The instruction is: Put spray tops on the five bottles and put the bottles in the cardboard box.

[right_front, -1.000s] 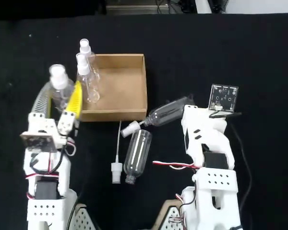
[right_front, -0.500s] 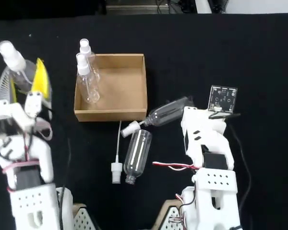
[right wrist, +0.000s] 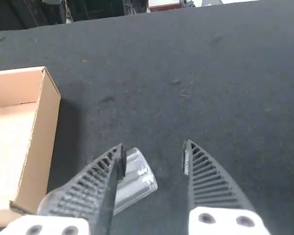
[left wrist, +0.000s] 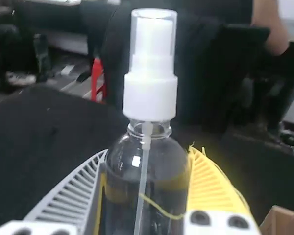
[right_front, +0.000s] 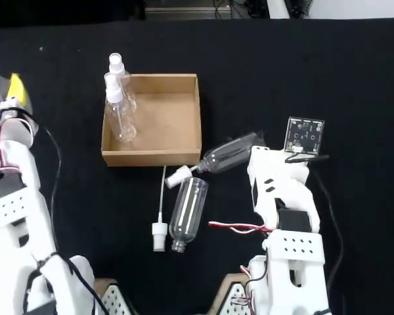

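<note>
My left gripper point(left wrist: 148, 154) is shut on a clear bottle point(left wrist: 137, 188) with a white spray top point(left wrist: 151, 73), held upright. In the high view that left gripper point(right_front: 5, 92) is at the far left edge, well away from the cardboard box point(right_front: 187, 118). Two capped bottles point(right_front: 120, 111) lean in the box's left side. A capped bottle point(right_front: 226, 154) lies by the box's front right corner, its base point(right wrist: 134, 178) beside one finger of my open right gripper point(right wrist: 153, 152). An uncapped bottle point(right_front: 187, 210) and a loose spray top point(right_front: 159, 233) lie in front of the box.
The table is covered in black cloth point(right_front: 302, 65). The right arm's body point(right_front: 282, 197) stands right of the loose bottles. Chairs and room clutter point(left wrist: 225, 58) lie beyond the table's edge behind the held bottle.
The left arm swung away from the box's left side to the far left edge of the table, carrying the capped bottle. The right arm and the loose items stayed put.
</note>
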`<state>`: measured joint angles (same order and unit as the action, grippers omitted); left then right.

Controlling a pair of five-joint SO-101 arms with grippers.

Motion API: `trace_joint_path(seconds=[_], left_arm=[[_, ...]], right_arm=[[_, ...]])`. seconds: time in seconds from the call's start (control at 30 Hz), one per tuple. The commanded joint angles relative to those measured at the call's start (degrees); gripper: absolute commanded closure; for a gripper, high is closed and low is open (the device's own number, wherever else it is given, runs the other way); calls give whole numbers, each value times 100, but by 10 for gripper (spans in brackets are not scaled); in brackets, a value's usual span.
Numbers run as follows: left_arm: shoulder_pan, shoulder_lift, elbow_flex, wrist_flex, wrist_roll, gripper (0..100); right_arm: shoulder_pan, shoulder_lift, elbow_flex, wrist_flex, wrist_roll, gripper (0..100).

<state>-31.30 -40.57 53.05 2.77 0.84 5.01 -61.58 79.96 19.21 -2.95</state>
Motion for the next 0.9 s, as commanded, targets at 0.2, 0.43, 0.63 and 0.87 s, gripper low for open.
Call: trace_joint_path(seconds=[0.2, 0.43, 0.63, 0.87], left_arm=[[-409, 527, -145, -255, 26, 969], [-409, 1275, 1015, -3613, 26, 970], [-426, 2057, 1446, -5363, -44, 967], [-470, 2549, 1332, -5389, -343, 970]], right_arm=[[-176, 48, -48, -211, -26, 832], [-158, 48, -48, -211, -26, 832], [-158, 48, -48, -211, -26, 832], [-158, 48, -48, -211, -26, 832]])
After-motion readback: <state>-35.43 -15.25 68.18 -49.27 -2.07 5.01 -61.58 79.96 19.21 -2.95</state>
